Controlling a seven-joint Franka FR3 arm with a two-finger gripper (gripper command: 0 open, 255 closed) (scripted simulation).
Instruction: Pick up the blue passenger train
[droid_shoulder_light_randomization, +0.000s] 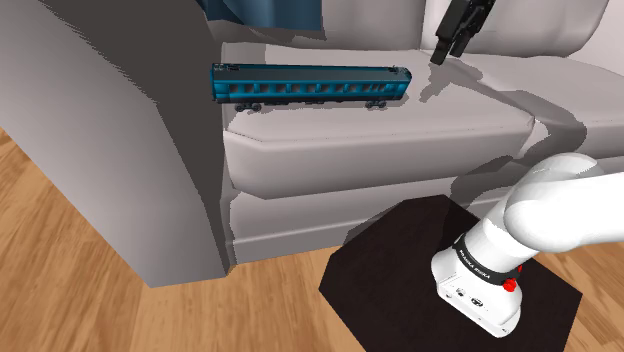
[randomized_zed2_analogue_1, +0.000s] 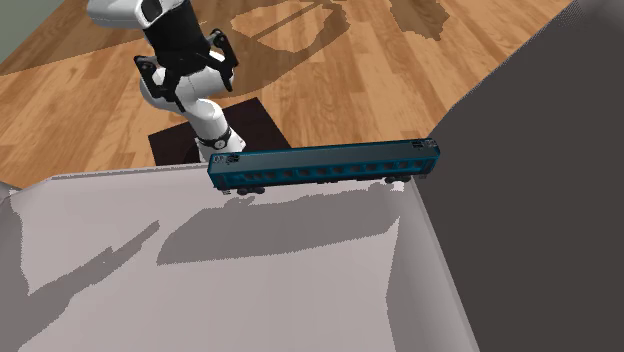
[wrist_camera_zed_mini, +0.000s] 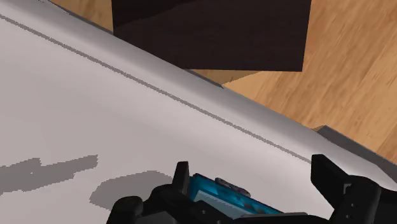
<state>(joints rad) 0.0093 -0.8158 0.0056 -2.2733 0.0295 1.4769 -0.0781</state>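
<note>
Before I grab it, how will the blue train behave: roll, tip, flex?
The blue train looks long and rigid, so probably stiff, though gripped near one end it may swing. It stands on small wheels, so a lengthwise push could roll it. It sits near the front edge of the cushion; a sideways nudge might tip it off.

I count one blue passenger train (droid_shoulder_light_randomization: 310, 84), a single carriage. There is one grey sofa (droid_shoulder_light_randomization: 380, 150), and I see one armrest (droid_shoulder_light_randomization: 120, 150) of it, at the shoulder view's left. One blue cloth thing (droid_shoulder_light_randomization: 262, 18) sits at the far back of the seat; I cannot tell what it is. On my side I have one white arm (droid_shoulder_light_randomization: 555, 215), on one dark box stand (droid_shoulder_light_randomization: 400, 265). It carries one gripper (droid_shoulder_light_randomization: 448, 50), with two black fingers (wrist_camera_zed_mini: 327, 178). Under it all I make out one wooden floor (droid_shoulder_light_randomization: 60, 290).
</note>
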